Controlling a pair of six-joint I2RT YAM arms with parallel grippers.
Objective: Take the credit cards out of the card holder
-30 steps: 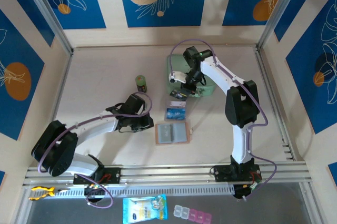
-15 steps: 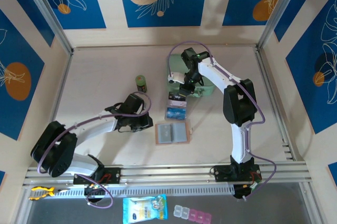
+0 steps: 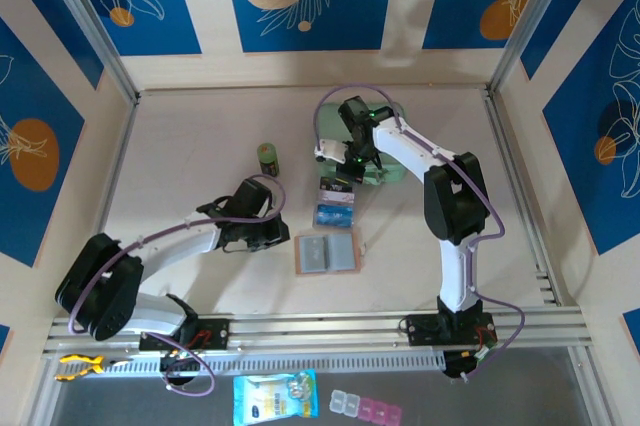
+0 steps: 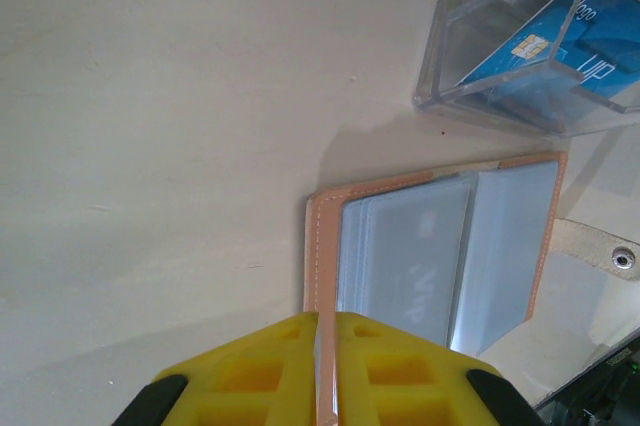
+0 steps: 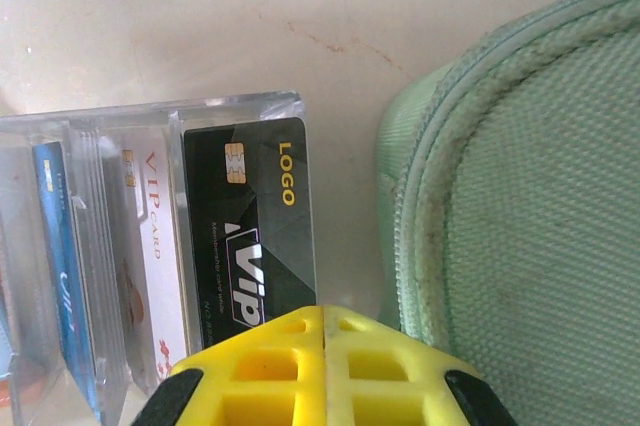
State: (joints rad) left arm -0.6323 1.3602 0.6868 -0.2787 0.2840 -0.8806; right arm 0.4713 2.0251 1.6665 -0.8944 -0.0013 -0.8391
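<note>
Card holder open flat, left end effector pressed together at edge, right end effector pressed together at clear card stand

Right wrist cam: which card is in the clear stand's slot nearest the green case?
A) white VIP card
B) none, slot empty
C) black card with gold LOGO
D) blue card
C: the black card with gold LOGO print sits in the end slot of the clear stand, next to the green case. The white card and blue card sit in slots farther from the case.
</note>
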